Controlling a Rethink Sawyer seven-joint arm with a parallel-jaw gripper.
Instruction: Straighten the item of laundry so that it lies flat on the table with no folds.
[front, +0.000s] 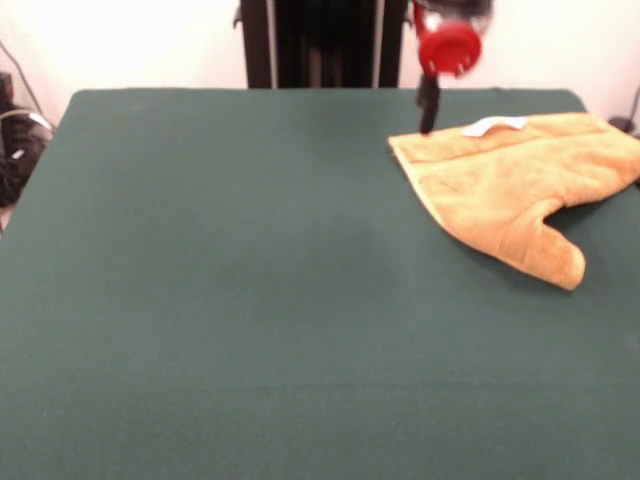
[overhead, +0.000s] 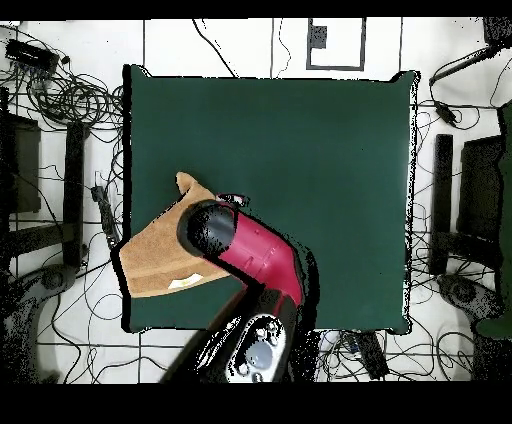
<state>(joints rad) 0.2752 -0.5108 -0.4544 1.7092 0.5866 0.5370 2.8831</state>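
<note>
Folded over on itself, the small orange-yellow terry towel (front: 520, 185) is seen crumpled near one edge of the bench (front: 250, 300), a large rectangle covered in dark green felt-like cloth, with one flap pointing toward the front camera. A small white tag (front: 494, 125) is shown on its far side. The end effector (front: 428, 115) is positioned at the towel's far corner; whether it is open or closed cannot be told.

I can't read any words or numbers here; the small white tag (front: 494, 125) on the towel (front: 520, 185) looks blank.
</note>
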